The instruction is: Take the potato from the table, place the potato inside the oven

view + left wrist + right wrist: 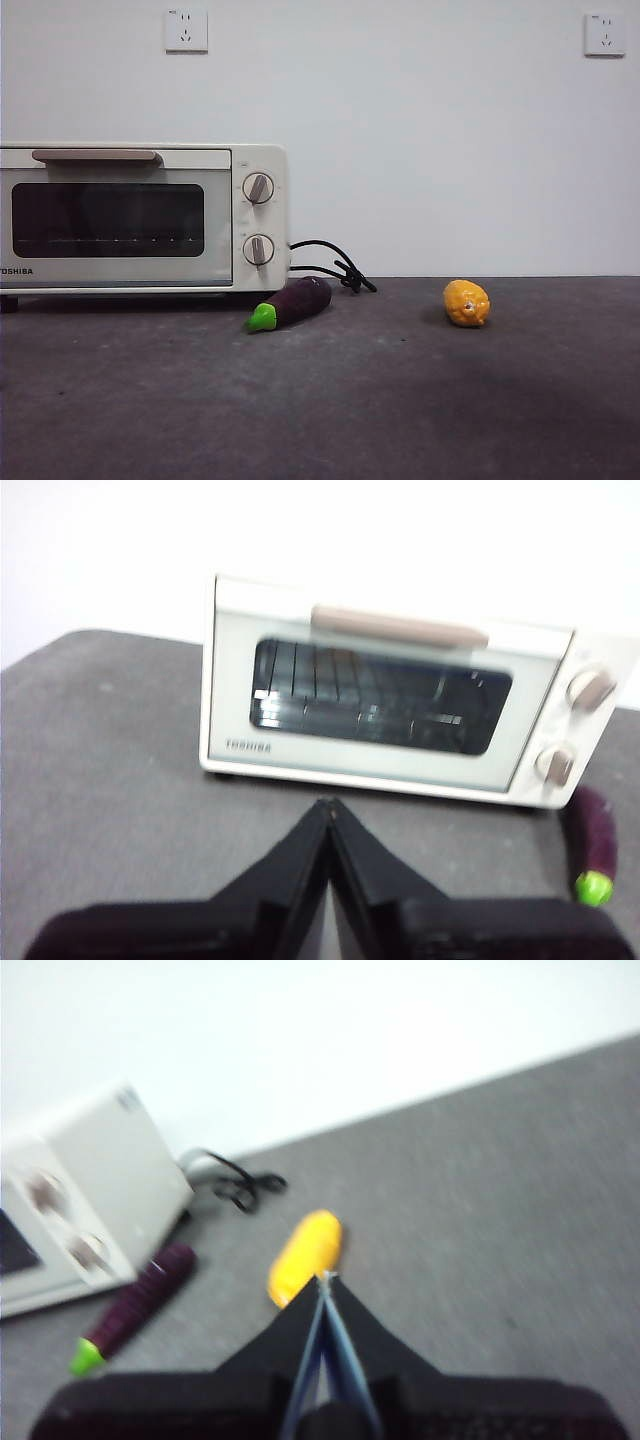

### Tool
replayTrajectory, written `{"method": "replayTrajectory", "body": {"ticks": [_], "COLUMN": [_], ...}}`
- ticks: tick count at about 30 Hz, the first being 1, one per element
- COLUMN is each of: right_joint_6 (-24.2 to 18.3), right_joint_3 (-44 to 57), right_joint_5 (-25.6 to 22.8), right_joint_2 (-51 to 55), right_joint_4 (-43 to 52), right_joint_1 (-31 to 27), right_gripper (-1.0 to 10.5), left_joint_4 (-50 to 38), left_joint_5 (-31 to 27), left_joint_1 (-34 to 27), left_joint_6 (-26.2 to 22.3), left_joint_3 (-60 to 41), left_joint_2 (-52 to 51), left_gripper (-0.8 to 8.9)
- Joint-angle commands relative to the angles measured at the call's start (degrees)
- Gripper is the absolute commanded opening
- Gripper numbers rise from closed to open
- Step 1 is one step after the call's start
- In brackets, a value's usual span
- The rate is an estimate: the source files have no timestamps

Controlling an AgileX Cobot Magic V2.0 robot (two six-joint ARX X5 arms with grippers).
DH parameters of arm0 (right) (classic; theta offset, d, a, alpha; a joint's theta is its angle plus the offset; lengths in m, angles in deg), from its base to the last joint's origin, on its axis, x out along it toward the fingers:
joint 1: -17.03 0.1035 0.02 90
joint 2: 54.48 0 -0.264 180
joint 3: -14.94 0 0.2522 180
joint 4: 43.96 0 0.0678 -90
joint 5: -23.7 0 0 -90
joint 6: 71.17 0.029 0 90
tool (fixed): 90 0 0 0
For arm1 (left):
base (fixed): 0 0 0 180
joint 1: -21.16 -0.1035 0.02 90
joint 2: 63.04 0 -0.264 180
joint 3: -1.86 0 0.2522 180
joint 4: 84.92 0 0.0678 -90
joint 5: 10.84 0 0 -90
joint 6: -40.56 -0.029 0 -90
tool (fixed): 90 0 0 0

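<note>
The potato, an orange-yellow oval lump, lies on the dark grey table right of centre; in the right wrist view the potato sits just beyond my right gripper, which is shut and empty. The cream Toshiba oven stands at the back left with its glass door closed. My left gripper is shut, empty, and faces the oven from a short distance. Neither gripper shows in the front view.
A purple eggplant with a green cap lies in front of the oven's right corner, between oven and potato. The oven's black cord loops on the table beside it. A white wall with two sockets closes the back.
</note>
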Motion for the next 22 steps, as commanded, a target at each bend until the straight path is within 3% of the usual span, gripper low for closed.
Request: {"method": "replayTrajectory", "body": {"ticks": [1,15,22], "right_joint_6": [1.27,2.84,3.10], "right_joint_3": [-3.61,-30.45,-39.32], "right_joint_5": [1.03,7.17,10.40], "right_joint_2": [-1.22,-23.96,-35.43], "right_joint_4": [-0.83,-14.16,-17.46], "right_joint_1": [-0.02,-0.02,-0.02], "right_gripper": [-0.1,0.0,0.0], "left_joint_4": [0.31,6.23,11.50], "left_joint_5": [2.51,20.74,21.86], "left_joint_1": [-0.13,-0.13,-0.20], "left_joint_6": [1.07,1.01,1.64], "left_joint_3": [4.39,32.20,44.00], "left_joint_2": [3.93,34.86,50.47], "left_gripper": [-0.05,-0.05,-0.05]}}
